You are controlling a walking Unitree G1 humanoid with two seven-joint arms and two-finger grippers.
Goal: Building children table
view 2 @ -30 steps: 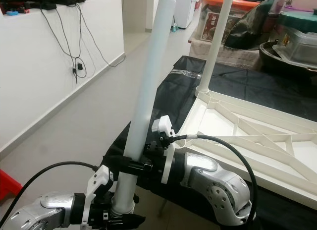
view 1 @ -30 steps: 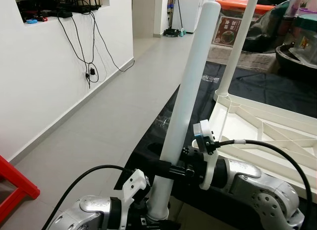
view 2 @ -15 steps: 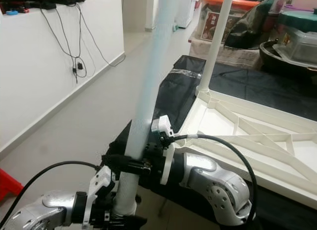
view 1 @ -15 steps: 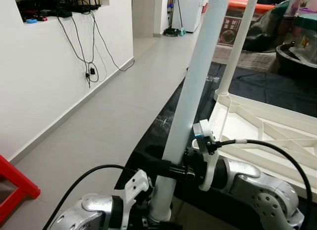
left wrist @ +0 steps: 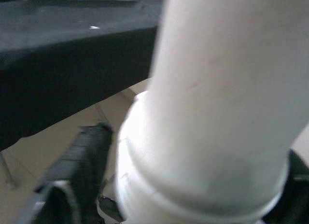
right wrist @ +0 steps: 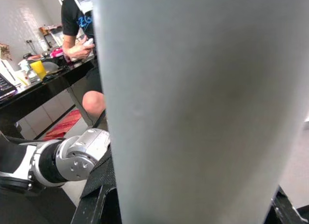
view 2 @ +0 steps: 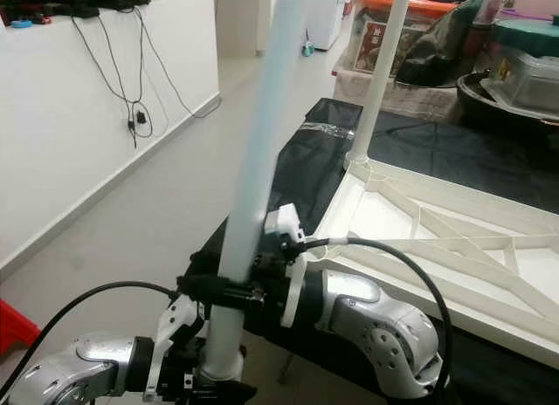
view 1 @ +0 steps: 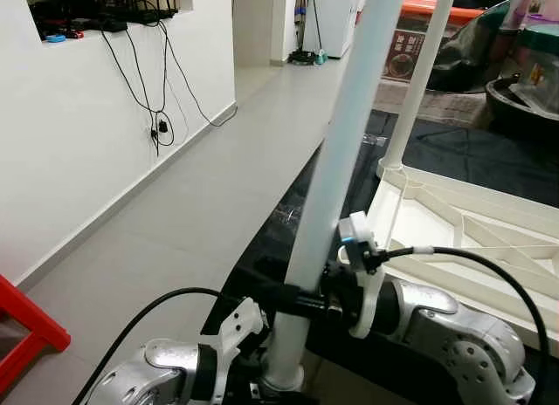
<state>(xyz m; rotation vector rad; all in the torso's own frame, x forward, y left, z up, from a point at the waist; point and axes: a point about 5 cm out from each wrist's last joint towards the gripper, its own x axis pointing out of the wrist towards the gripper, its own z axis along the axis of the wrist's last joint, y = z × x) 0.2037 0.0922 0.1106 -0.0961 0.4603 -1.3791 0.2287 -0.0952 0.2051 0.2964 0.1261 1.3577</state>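
Note:
A long white table leg (view 1: 336, 187) stands tilted in front of me, held by my right gripper. My right gripper (view 1: 301, 298) is shut around its lower part, its black fingers clamping the tube. My left gripper (view 1: 279, 383) is open around the leg's bottom end; the left wrist view has that end (left wrist: 217, 113) close up beside a black finger (left wrist: 77, 161). In the right wrist view the leg (right wrist: 193, 103) is very close. To the right, the white tabletop (view 1: 463, 230) lies upside down with one leg (view 1: 419, 82) standing upright at its far left corner.
A black mat (view 1: 454, 152) lies under the tabletop. On the left, a white wall has dangling cables (view 1: 157, 117), and a red stool (view 1: 26, 322) is at the lower left. Bins (view 1: 524, 65) crowd the back right. A person (right wrist: 79, 35) stands behind me.
The held leg's top has swung slightly to the right and upward, tilting the leg a little more. My right gripper keeps its hold on it.

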